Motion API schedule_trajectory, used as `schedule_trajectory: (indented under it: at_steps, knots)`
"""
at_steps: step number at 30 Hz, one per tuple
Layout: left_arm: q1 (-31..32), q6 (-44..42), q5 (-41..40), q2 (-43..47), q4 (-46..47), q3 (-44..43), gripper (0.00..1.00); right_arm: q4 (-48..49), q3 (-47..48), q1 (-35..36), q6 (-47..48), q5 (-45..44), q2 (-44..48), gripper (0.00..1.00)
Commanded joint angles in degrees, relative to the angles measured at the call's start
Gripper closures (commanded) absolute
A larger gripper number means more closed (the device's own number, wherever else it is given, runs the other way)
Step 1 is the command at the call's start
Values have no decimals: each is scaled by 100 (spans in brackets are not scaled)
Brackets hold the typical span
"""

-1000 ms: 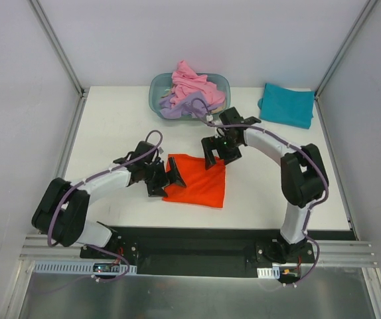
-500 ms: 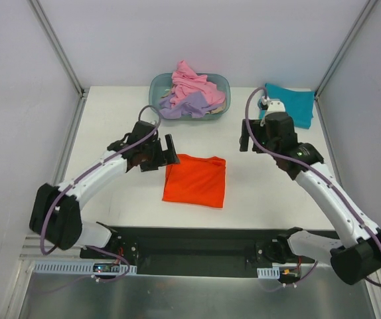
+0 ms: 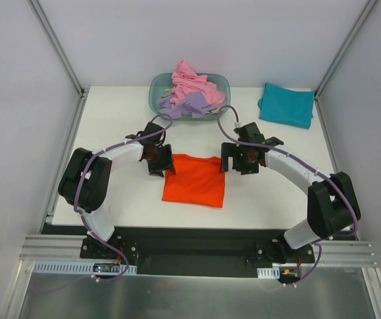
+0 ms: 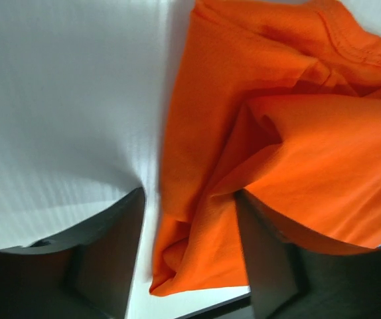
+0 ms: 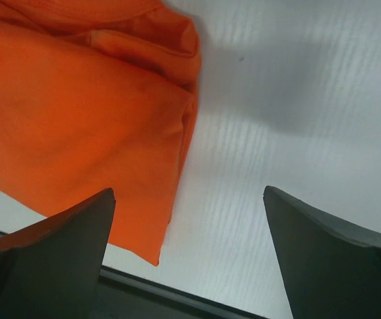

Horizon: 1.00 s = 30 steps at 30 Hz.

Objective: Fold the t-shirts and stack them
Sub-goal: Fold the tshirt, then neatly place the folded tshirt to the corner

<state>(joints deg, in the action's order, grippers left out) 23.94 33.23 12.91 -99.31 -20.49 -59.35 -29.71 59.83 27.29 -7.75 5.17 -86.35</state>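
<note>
The orange t-shirt (image 3: 194, 181) lies folded into a rectangle in the middle of the table. My left gripper (image 3: 160, 162) is down at its far-left corner. In the left wrist view a bunched orange fold (image 4: 204, 219) sits between the partly closed jaws of the left gripper (image 4: 189, 199). The fold touches the right finger (image 4: 270, 259), and a sliver of table shows beside the left finger. My right gripper (image 3: 235, 161) hangs at the far-right corner, wide open (image 5: 189, 193). The shirt's edge (image 5: 157, 199) runs up just inside its left finger.
A blue-grey oval tub (image 3: 156, 90) at the back holds crumpled pink (image 3: 194, 83) and lavender (image 3: 187, 105) t-shirts. A folded teal t-shirt (image 3: 286, 104) lies at the back right. Walls close in the table's left, right and far sides.
My left gripper came to the shirt's far-left corner and narrowed its jaws around a fold. The right arm swung out to the right, then came back to the far-right corner.
</note>
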Motion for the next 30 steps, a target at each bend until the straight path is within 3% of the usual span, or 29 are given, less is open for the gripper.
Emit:
schedule_trajectory:
  at_steps: [1, 6, 8, 19, 20, 21, 30]
  knots:
    - [14, -63, 265, -229, 291, -50, 51, 405, -182, 13, -516, 1054, -277, 4]
    - [14, 43, 239, -273, 432, 195, 81, 440, -305, 13, -675, 1057, -497, 7]
    - [14, 104, 230, -282, 467, 275, 99, 466, -349, 22, -797, 977, -567, 11]
    - [14, 745, 89, 78, 766, 1013, 100, 871, -473, 136, -1089, 1249, -1042, 34]
    - [14, 789, 54, 96, 748, 1048, 100, 888, -464, 145, -1045, 1284, -1094, 42]
    - [14, 816, 19, 113, 748, 1101, 100, 888, -446, 145, -1018, 1294, -1112, 43]
    - [14, 826, 45, 403, 757, 1057, 96, 897, -87, 338, -755, 1144, -1464, 62]
